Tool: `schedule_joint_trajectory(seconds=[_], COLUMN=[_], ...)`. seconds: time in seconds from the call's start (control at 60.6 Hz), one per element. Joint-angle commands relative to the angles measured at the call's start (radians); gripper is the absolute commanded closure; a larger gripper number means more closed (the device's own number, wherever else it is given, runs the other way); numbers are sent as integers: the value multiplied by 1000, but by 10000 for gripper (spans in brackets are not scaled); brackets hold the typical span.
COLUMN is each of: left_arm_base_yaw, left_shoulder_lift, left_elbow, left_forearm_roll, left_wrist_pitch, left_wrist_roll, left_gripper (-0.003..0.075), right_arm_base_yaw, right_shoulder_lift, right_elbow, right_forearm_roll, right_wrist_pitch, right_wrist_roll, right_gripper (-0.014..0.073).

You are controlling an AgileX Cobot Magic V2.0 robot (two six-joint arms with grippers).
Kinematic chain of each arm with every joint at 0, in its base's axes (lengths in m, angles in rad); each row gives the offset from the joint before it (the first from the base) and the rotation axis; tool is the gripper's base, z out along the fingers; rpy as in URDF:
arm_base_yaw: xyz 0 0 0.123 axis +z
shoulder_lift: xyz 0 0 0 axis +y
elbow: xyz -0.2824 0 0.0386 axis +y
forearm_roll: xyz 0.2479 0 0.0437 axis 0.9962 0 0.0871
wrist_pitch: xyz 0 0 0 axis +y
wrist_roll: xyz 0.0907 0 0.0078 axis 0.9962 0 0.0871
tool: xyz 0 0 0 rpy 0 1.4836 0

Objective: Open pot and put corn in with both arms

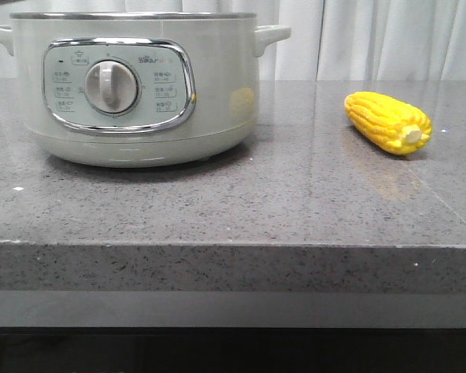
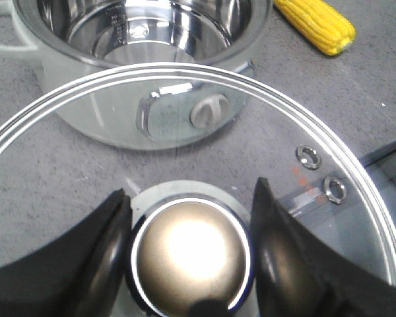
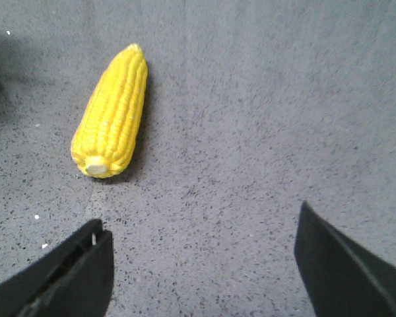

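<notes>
The pale grey-green pot [image 1: 140, 101] stands at the left of the counter, control dial facing me. In the left wrist view the pot [image 2: 105, 125] is open, with its steel inside bare. My left gripper [image 2: 190, 188] is shut on the round knob [image 2: 188, 257] of the glass, steel-rimmed lid [image 2: 185, 69] and holds it off the pot, on the near side. The yellow corn [image 1: 388, 122] lies on the counter to the pot's right; it also shows in the left wrist view [image 2: 317, 25]. My right gripper [image 3: 199, 215] is open and empty above the counter, short of the corn [image 3: 112, 115]. Neither gripper shows in the front view.
The grey speckled counter [image 1: 295, 202] has its front edge [image 1: 233, 245] close to me. A white curtain [image 1: 373, 39] hangs behind it. The pot's side handle [image 1: 270, 35] sticks out toward the corn.
</notes>
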Motion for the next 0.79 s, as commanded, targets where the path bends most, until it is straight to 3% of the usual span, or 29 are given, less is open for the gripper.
schedule_joint_trajectory(seconds=[0.0,0.462,0.775], left_arm_base_yaw=[-6,-6,-6], left_shoulder_lift=[-62,-159,-159], left_elbow=[2,59,59], left_forearm_roll=[-41,-41,-41], left_wrist_pitch=[-120,-120,-120], left_wrist_roll=[-15,-22,-22], left_gripper=[521,521,520], right_arm_base_yaw=[2,148,160], right_shoulder_lift=[69,622,882], right_elbow=[-67,-495,-738], right_forearm_roll=[25,98,155], right_wrist_pitch=[-89,-47,86], right_wrist_roll=[-5,-5,-5], right_gripper=[12,12,-16])
